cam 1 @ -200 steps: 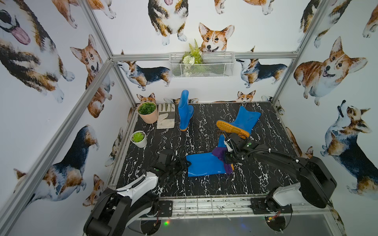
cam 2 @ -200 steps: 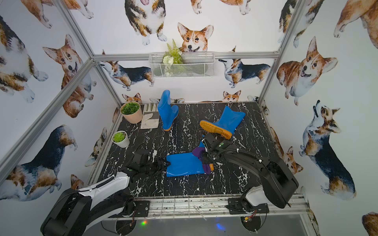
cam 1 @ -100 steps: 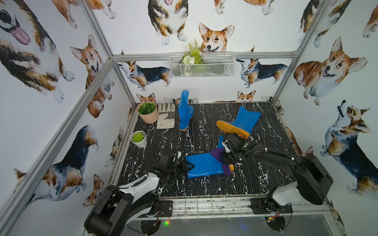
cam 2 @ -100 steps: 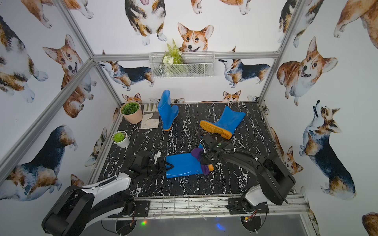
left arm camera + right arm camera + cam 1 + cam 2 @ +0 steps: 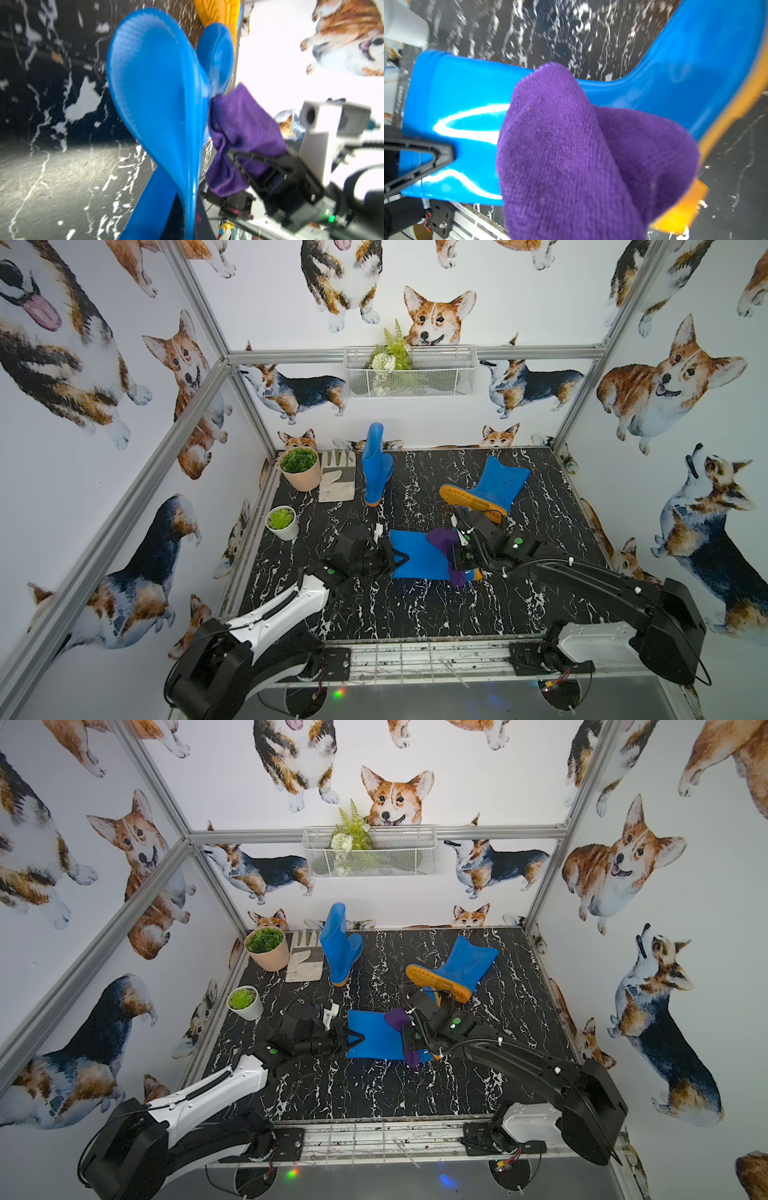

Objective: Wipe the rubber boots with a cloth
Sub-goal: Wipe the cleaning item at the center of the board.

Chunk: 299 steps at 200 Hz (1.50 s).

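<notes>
One blue rubber boot (image 5: 417,558) (image 5: 372,1038) lies flat at mid-table, its orange sole toward the right arm. My left gripper (image 5: 400,562) (image 5: 356,1040) is shut on the rim of its shaft; in the left wrist view the rim (image 5: 190,216) is pinched flat. The purple cloth (image 5: 441,538) (image 5: 395,1017) (image 5: 571,155) drapes over the boot's ankle, with my right gripper (image 5: 456,556) shut on it, jaws hidden under the fabric. A second boot (image 5: 376,466) stands upright at the back. A third (image 5: 496,487) lies on its side behind the right gripper.
A pink pot with a plant (image 5: 300,468) and a small white pot (image 5: 282,522) stand along the left edge. A work glove (image 5: 338,475) lies beside the upright boot. A wire basket (image 5: 409,373) hangs on the back wall. A metal rail (image 5: 415,655) runs along the front.
My left jaws have closed on the lying boot's shaft rim, and the boot has shifted slightly. The right gripper with the cloth has barely moved.
</notes>
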Each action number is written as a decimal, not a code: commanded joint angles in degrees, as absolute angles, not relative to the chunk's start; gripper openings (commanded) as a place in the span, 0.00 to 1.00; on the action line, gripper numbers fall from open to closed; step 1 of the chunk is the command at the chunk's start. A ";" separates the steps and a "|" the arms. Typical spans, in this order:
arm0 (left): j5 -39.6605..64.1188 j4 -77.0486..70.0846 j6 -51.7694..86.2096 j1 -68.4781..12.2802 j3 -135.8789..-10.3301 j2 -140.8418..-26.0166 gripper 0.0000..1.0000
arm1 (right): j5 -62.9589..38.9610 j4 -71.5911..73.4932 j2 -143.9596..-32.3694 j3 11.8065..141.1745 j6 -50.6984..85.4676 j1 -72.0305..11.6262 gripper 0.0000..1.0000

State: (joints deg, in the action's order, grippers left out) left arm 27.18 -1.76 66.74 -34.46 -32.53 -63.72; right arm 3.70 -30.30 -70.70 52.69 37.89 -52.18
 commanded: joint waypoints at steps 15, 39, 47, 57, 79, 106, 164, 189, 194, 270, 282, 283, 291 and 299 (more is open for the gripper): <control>20.02 8.00 73.88 -38.33 -45.41 -68.19 0.00 | 19.10 -19.45 -68.45 54.32 40.17 -63.95 0.00; 15.38 11.42 75.37 -42.47 -53.08 -71.21 0.00 | 22.44 -8.26 -67.14 49.39 40.96 -69.03 0.00; 15.18 11.23 76.10 -43.63 -54.34 -72.60 0.00 | 23.04 -4.33 -66.75 47.32 41.40 -70.24 0.00; 14.83 10.36 77.20 -45.14 -55.46 -74.26 0.00 | 23.34 -0.59 -66.52 45.22 41.95 -71.10 0.00; 12.47 8.64 79.47 -48.15 -56.84 -76.60 0.00 | 22.37 4.38 -67.67 42.79 41.44 -71.19 0.00; 8.71 6.86 83.18 -50.43 -57.06 -77.72 0.00 | 20.96 4.94 -73.12 42.22 41.02 -71.08 0.00; 7.76 7.89 85.15 -51.13 -62.41 -78.66 0.00 | 29.97 2.22 -66.46 26.37 48.69 -61.82 0.00; 7.63 7.99 86.21 -51.15 -63.37 -77.84 0.00 | 29.01 2.04 -60.72 19.99 49.43 -54.65 0.00; 7.62 8.00 86.45 -51.15 -63.37 -77.56 0.00 | 28.92 1.22 -59.28 19.27 49.40 -53.80 0.00; 6.08 6.77 87.63 -51.11 -61.96 -76.94 0.00 | 32.65 4.74 -39.96 24.03 42.87 -63.89 0.00; 6.24 6.64 87.63 -51.15 -62.35 -77.42 0.00 | 32.53 10.80 -41.13 24.69 41.54 -65.81 0.00; 6.24 6.61 87.63 -51.15 -62.38 -77.47 0.00 | 32.48 11.29 -41.26 24.74 41.47 -65.99 0.00; 6.27 6.51 87.63 -51.15 -62.49 -77.59 0.00 | 32.00 15.42 -42.80 25.24 40.82 -66.88 0.00; 6.17 6.42 87.62 -51.15 -62.62 -77.65 0.00 | 30.80 19.68 -44.90 25.75 40.10 -67.55 0.00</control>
